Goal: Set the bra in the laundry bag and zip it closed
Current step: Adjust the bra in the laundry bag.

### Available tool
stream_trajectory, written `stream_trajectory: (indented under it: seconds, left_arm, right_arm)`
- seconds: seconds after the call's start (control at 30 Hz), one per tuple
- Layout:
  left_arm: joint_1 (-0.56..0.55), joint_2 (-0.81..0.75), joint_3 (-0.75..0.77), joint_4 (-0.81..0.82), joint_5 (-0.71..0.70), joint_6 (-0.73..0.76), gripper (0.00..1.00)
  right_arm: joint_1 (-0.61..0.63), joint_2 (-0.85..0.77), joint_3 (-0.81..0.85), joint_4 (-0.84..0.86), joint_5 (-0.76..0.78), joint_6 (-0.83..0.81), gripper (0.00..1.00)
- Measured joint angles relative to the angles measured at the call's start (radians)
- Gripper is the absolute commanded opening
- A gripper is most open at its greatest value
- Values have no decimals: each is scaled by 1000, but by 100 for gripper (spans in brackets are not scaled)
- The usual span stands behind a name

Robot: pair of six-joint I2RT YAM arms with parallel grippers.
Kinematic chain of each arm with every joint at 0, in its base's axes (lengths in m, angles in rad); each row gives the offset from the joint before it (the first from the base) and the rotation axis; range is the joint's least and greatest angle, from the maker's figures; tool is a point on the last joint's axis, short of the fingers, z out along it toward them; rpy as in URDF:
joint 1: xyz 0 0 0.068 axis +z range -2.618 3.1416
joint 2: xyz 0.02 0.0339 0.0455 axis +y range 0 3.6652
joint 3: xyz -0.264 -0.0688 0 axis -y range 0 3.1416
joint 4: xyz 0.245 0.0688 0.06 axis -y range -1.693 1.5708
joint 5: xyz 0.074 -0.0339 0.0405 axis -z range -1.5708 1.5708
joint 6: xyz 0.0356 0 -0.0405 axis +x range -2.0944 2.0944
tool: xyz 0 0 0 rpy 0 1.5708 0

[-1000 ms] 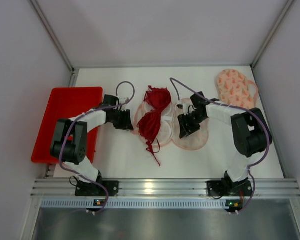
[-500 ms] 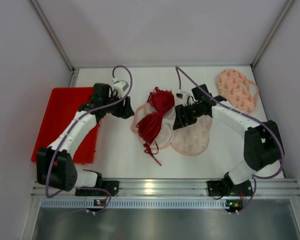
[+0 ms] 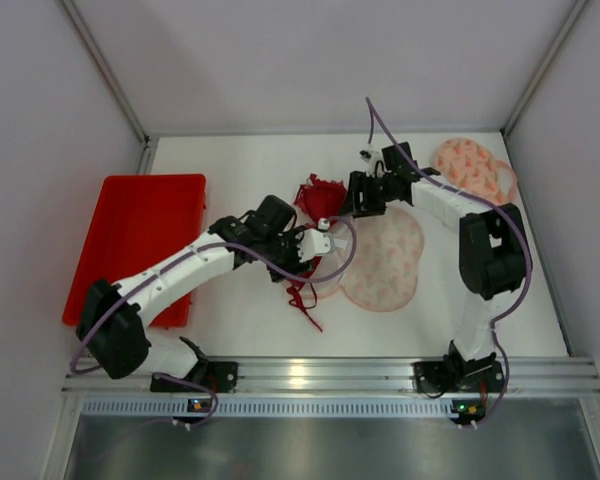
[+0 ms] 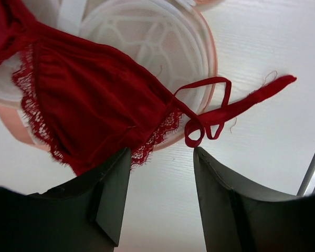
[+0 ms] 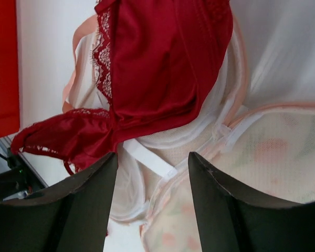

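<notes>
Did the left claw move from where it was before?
Yes. In the top view the left claw has swung to the right, away from the red tray, and is now over the red bra.

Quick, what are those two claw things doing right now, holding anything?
Left gripper: open, holding nothing, jaws apart beside the lace edge of the dark red lace bra.
Right gripper: open, holding nothing.
</notes>
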Motion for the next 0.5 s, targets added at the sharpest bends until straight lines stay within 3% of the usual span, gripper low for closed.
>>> stream_trajectory:
  seconds: [0.33,0.5]
  left_arm:
    - [-164,154,27,-69,-84,60,58]
    - [-179,185,25,-93,-87,60,59]
  right_arm:
    - [0,97,53,61,13,76,58]
    - [0,109,72,83,13,92,58]
